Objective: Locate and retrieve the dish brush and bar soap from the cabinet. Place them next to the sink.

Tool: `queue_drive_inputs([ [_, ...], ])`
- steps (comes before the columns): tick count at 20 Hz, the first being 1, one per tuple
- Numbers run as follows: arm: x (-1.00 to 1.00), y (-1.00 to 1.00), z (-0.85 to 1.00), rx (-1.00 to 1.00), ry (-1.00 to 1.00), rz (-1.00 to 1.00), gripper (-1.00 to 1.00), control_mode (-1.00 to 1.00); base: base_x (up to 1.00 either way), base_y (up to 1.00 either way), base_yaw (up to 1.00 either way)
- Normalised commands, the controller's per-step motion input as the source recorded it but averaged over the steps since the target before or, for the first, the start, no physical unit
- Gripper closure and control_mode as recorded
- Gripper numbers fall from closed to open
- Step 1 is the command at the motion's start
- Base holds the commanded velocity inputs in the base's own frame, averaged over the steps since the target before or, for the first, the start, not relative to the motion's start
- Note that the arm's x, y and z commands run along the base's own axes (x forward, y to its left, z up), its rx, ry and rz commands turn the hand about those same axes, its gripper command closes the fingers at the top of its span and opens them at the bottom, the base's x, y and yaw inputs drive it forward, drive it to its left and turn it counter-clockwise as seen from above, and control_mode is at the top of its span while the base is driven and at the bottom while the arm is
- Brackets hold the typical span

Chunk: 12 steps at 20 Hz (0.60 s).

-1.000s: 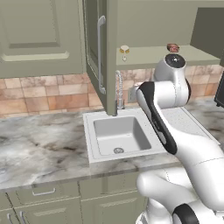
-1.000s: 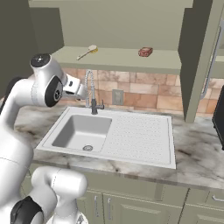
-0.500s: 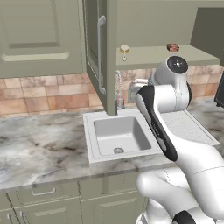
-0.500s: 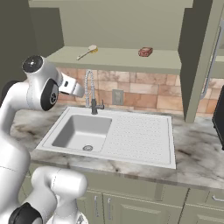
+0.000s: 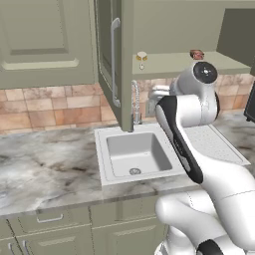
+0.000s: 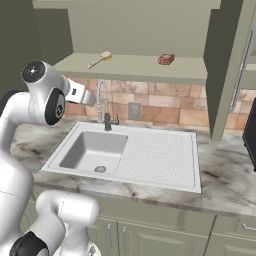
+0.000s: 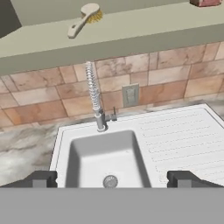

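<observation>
Swung a little further left since half a second ago, wrist raised over the sink [image 6: 150, 155] basin; gripper [image 7: 111, 178] spread wide, clasping nothing, hanging above the round drain. Nearest: veined marble counter [image 6: 225, 180] wrapping the white basin and dotted drainboard. Beyond, at 12 o'clock in the hand view, chrome spring-neck faucet [image 7: 94, 98] against terracotta tile backsplash [image 6: 165, 105]. Farthest, on the cabinet [image 6: 200, 72] shelf: dish brush [image 7: 83, 19] at 11 o'clock, bar soap [image 6: 166, 59] at 1 o'clock, well apart.
</observation>
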Motion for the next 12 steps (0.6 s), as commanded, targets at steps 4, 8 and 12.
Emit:
queue_drive_inputs([
  [4,0.0,0.0,0.3,0.0,-0.02,0.0,-1.0,-1.0,0.0,0.0,0.0],
  [8,0.0,0.0,0.32,0.0,-0.04,0.01,-1.0,-1.0,0.0,0.0,0.0],
  [12,0.05,0.0,0.22,0.0,-0.07,0.01,-1.0,-1.0,0.0,0.0,0.0],
])
